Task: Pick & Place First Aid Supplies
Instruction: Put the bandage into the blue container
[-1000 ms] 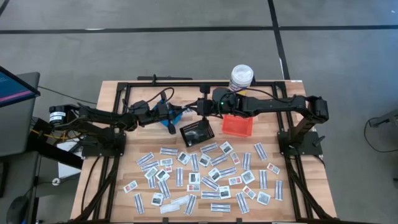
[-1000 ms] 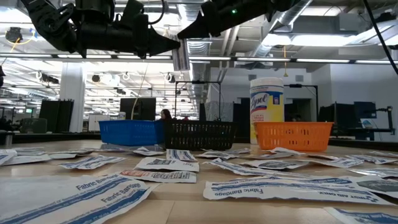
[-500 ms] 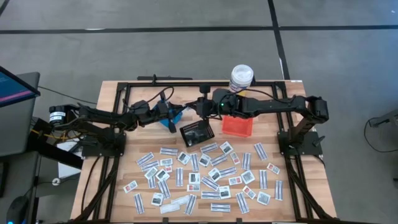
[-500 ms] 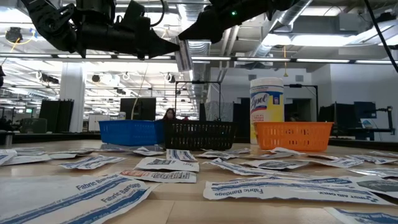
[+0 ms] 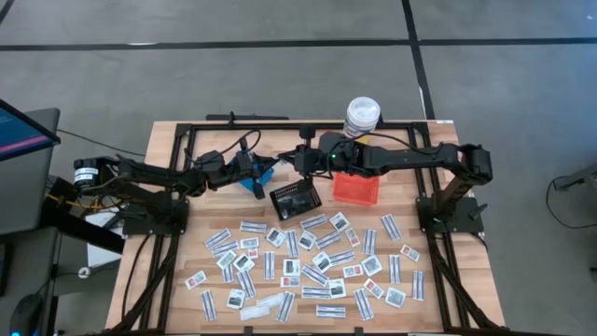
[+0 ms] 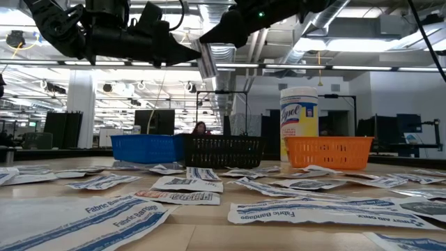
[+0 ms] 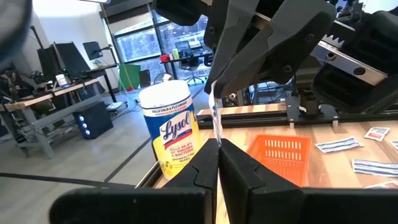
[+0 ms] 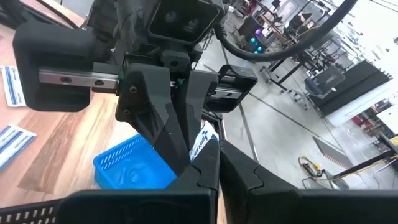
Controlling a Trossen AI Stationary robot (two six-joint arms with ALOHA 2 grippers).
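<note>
— White strip, blue print: one bandage packet (image 8: 200, 144), up in the air. Not on the table (image 5: 168, 140).

— Where, against the black basket (image 5: 296, 200)?

— Above and just past it, on the side away from the loose supplies, toward the blue basket (image 8: 134, 165). In the low view it hangs high over the black basket's left end.

— Who has it?

— Both. Left gripper (image 7: 217, 144) comes in from the blue basket's side, fingers clenched on one edge of the strip. Right gripper (image 8: 216, 148) reaches over from the orange basket's side, fingers pinched on the same strip. The tips meet almost nose to nose, with the packet standing edge-on between them.

— Any gap in either pair of fingers?

— None I can make out. Each wrist view shows its own two fingers pressed together at the strip.

— Rest of the first aid supplies (image 5: 308, 266)?

— Scattered flat on the wood on the near side of the black basket. Narrow bandage strips and small squares, some overlapping, a few touching the basket's near edge or close to it.

— Other fixtures?

— Orange basket (image 5: 356, 189) just to the right of the black one. White bottle with yellow label (image 5: 361, 116) stands upright behind the orange basket, farther from the black one.

— Contents of the black basket?

— Cannot tell.
</note>
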